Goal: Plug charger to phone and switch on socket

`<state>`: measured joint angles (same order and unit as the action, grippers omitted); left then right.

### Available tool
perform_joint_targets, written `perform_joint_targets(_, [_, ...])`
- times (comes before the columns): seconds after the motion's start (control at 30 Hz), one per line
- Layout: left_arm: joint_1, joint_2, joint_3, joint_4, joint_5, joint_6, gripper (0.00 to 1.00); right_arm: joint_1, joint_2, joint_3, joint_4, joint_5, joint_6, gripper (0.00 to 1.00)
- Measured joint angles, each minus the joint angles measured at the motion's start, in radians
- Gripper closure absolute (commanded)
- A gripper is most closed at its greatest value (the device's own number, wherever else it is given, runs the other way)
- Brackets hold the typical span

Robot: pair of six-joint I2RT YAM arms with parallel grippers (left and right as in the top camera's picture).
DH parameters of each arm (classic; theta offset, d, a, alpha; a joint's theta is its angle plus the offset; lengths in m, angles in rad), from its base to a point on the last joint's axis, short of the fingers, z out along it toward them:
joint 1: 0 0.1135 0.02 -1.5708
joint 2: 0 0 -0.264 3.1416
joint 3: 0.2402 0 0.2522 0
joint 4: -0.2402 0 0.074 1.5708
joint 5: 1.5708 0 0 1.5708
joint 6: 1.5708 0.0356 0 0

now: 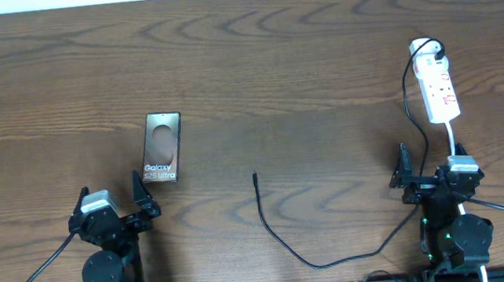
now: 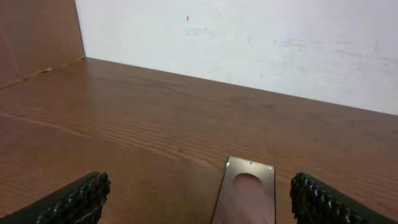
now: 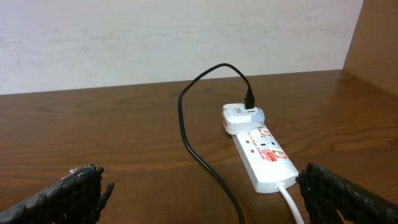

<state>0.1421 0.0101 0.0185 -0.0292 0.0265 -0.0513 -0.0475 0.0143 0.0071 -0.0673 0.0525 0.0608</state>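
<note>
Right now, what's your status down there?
Left gripper, right gripper open, empty. Cable tip lies loose, apart from phone. Power strip untouched. Nothing blocking.

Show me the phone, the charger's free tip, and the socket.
phone (image 1: 163, 147), overhead view, middle of its face.
charger (image 1: 255, 178), overhead view, its free plug tip.
socket (image 1: 440, 91), overhead view, middle of the white strip.

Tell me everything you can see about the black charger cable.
The charger is a long thin black cable lying loose on the wooden table. Its straight plug tip rests free right of the phone, untouched. It curves rightward, then loops up into a white adapter on the socket.
</note>
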Motion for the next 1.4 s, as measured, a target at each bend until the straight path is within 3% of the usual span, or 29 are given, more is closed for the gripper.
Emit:
perform_joint_targets(0.43, [0.0, 0.096, 0.048, -0.041, -0.014, 0.0, 0.05, 0.0, 0.0, 0.0, 0.0, 0.0, 0.0, 0.01])
perform_joint_targets(0.73, [0.0, 0.438, 0.462, -0.114, -0.026, -0.003, 0.05, 0.0, -0.002, 0.0, 0.0, 0.0, 0.0, 0.01])
perform_joint_targets(1.1, [0.0, 1.181, 1.291, -0.836, -0.026, -0.003, 0.05, 0.0, -0.003, 0.0, 0.001, 0.0, 0.0, 0.01])
perform_joint_targets(1.27, [0.0, 1.494, 1.506, -1.041, -0.021, 0.011, 0.05, 0.0, -0.003, 0.0, 0.0, 0.0, 0.0, 0.01])
perform_joint_targets(1.4, [0.0, 1.653, 1.52, -1.08, -0.008, 0.024, 0.05, 0.0, -0.002, 0.0, 0.0, 0.0, 0.0, 0.01])
